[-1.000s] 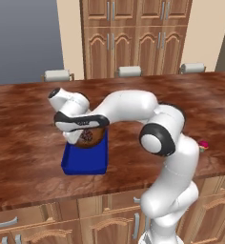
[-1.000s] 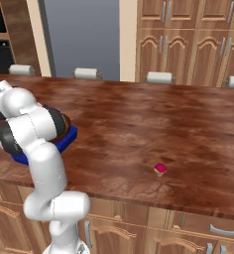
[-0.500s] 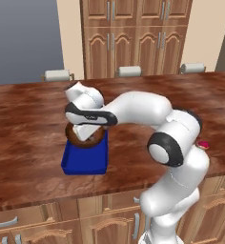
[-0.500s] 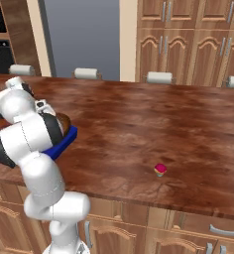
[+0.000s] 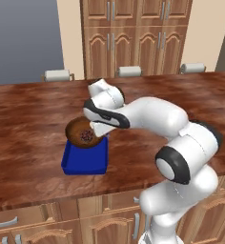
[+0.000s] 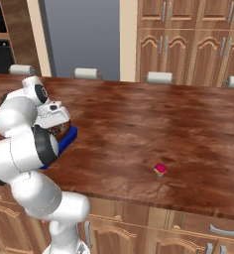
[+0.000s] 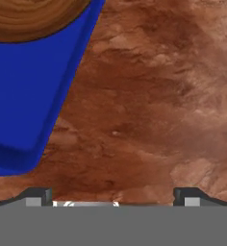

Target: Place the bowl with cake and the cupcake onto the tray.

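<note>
The gripper (image 7: pixel 113 194) stands wide and holds nothing, its tips apart over bare brown counter (image 7: pixel 154 110); just beside it lies the blue tray (image 5: pixel 83 159), with the wooden bowl (image 5: pixel 84 133) resting on its far end — a dark cake piece (image 5: pixel 87 137) at the bowl's centre; the cupcake (image 6: pixel 160 169) sits on the counter well apart from the tray, near the front edge.
</note>
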